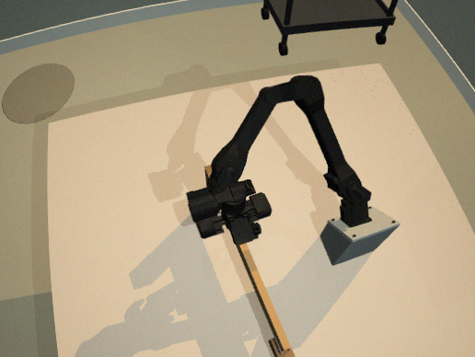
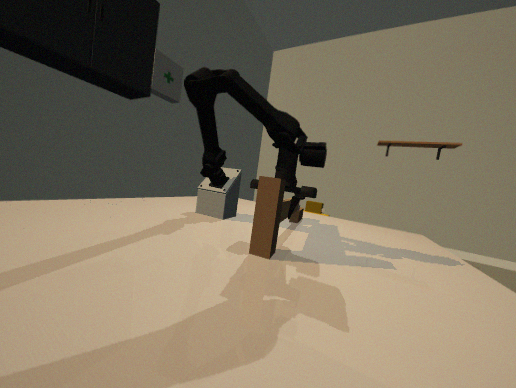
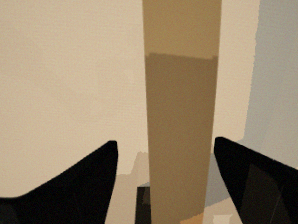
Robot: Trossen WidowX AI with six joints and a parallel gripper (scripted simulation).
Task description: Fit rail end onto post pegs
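Note:
The long wooden rail [image 1: 264, 294] [image 2: 285, 209] [image 3: 182, 110] runs from the footboard block [image 1: 286, 353] [image 2: 296, 215] toward the upright wooden post [image 1: 208, 170] [image 2: 266, 217]. Its far end is at the bracket [image 1: 274, 345] on the block. Its near end is raised off the table, at the upper part of the post, and looks about level. The pegs, the holes and the joint between rail and post are hidden, so contact cannot be told. My gripper [image 3: 166, 146] is open, with one finger on each side of the rail and a gap showing only between the left fingertip and the wood.
The arm's grey base block [image 1: 364, 236] [image 2: 216, 204] stands on the table to one side of the rail. A small yellow object [image 2: 314, 206] shows behind the footboard block. A black cart [image 1: 338, 20] stands beyond the table, and a shelf [image 2: 420, 144] hangs on the wall.

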